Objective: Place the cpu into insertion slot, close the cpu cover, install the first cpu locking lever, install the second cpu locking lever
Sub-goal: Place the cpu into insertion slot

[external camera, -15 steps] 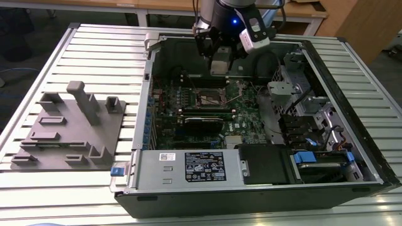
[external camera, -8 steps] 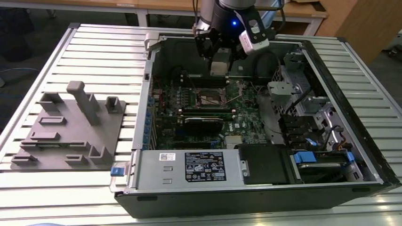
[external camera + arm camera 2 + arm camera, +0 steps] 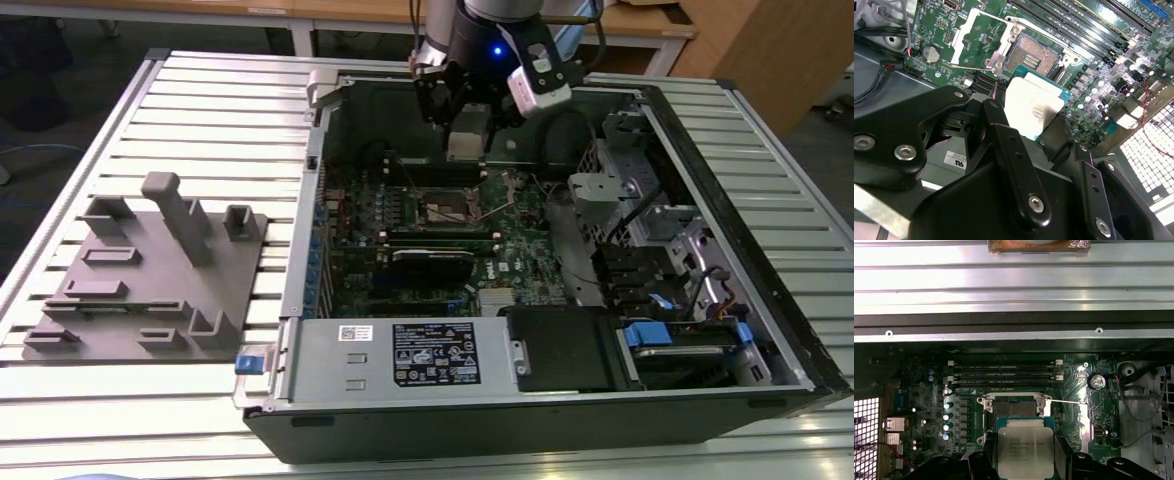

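My gripper (image 3: 463,128) hangs over the far end of the open computer case, shut on the cpu (image 3: 465,147). The cpu is a flat square chip with a silver-grey top (image 3: 1025,447), held by its edges between two black fingers (image 3: 995,112). It hovers above the green board, just off the insertion slot (image 3: 1014,409), a dark square socket with a metal rim (image 3: 1036,56) that lies open and bare. The cpu cover (image 3: 970,36), a silvery frame with a large window, stands flipped open beside the socket. A thin locking lever (image 3: 1066,401) sticks out past it.
Long black memory slots (image 3: 1004,374) run along one side of the socket. A grey labelled power-supply box (image 3: 400,355) fills the case's near end, with drive bays and cables (image 3: 654,250) at the exterior view's right. A grey fixture with pegs (image 3: 147,270) sits on the slatted table.
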`<action>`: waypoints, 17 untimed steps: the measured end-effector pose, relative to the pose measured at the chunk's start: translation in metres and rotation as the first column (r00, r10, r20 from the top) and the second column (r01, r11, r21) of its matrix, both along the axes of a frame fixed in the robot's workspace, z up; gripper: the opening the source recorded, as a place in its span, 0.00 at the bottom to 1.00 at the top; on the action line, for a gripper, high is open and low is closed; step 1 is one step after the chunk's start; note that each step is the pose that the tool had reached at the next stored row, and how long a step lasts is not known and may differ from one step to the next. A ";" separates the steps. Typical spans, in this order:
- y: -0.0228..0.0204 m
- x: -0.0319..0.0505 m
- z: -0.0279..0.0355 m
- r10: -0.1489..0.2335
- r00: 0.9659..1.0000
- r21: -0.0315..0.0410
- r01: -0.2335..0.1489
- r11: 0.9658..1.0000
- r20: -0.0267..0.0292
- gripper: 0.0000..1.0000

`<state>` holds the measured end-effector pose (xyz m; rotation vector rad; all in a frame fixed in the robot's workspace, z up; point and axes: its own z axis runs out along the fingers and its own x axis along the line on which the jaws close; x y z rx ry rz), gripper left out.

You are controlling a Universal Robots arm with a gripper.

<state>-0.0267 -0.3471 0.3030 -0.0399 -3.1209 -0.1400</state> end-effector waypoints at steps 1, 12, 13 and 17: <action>0.0000 0.0000 0.0000 0.000 1.000 0.000 0.000 1.000 0.000 0.54; 0.0000 0.0000 -0.0024 0.000 1.000 0.000 0.000 1.000 0.000 0.54; 0.0000 0.0000 -0.0034 0.000 1.000 0.000 0.000 1.000 0.000 0.54; 0.0000 0.0000 -0.0077 0.000 1.000 0.000 0.000 1.000 0.000 0.54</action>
